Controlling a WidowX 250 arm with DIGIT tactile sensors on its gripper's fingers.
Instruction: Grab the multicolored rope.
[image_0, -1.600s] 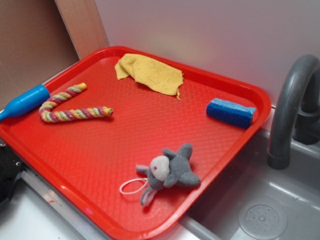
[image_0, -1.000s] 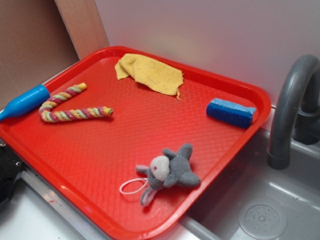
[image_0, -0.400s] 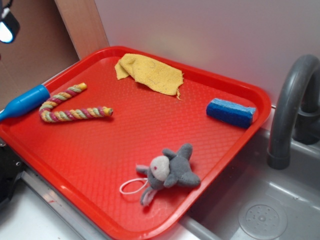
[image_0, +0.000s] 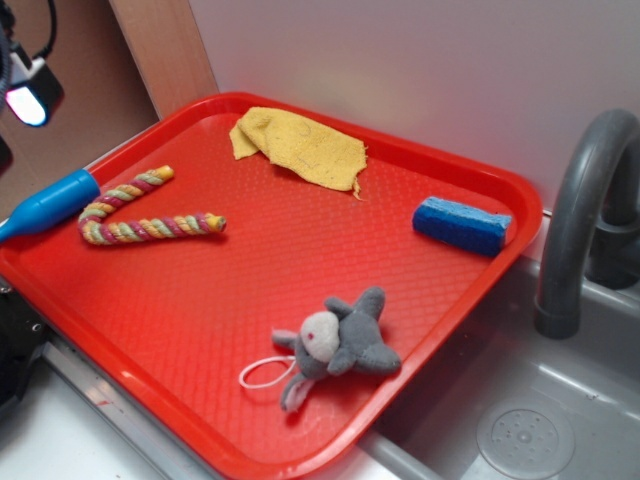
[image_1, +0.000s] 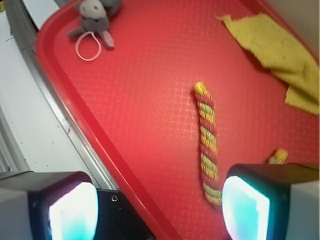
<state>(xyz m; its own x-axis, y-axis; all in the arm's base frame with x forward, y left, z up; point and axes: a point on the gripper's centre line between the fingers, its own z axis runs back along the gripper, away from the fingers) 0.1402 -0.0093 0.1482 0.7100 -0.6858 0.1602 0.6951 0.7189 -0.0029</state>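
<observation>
**Twisted cotton rope lies untouched as the claw comes into view**

Cotton strands of pink, yellow, green and white wind tightly around each other in the multicolored rope (image_0: 140, 215), a short thick cord bent into a V with orange-tipped ends. It rests on the red tray (image_0: 300, 290), a rounded-corner plastic rectangle with a fine pebbled surface and a raised rim, at the tray's 9 o'clock side in the exterior view. The bend of the V points toward 9 o'clock; the longer leg runs roughly along the 3 o'clock line and the shorter one angles up toward 1 o'clock.

In the wrist view the rope (image_1: 208, 145) has one leg stretching from 12 to 6 o'clock, its lower part beside the right finger pad, and the other tip peeks out just above that pad. The claw (image_1: 160, 210) is spread wide with nothing between its two pale glowing pads, well above the tray.

A smooth blue plastic handle (image_0: 48, 205) lies across the tray rim just beside the rope's bend. A rumpled yellow cloth (image_0: 300, 148) sits at 12 o'clock, a blue sponge block (image_0: 462, 224) at 2 o'clock, and a soft grey plush toy (image_0: 338, 342) with a thin white string loop at 5 o'clock. A grey curved faucet (image_0: 580, 220) rises at 3 o'clock.

Compared with a moment ago, the claw (image_0: 28, 100) has dropped further into the exterior view at 10 o'clock; the tray's contents have not shifted.
</observation>
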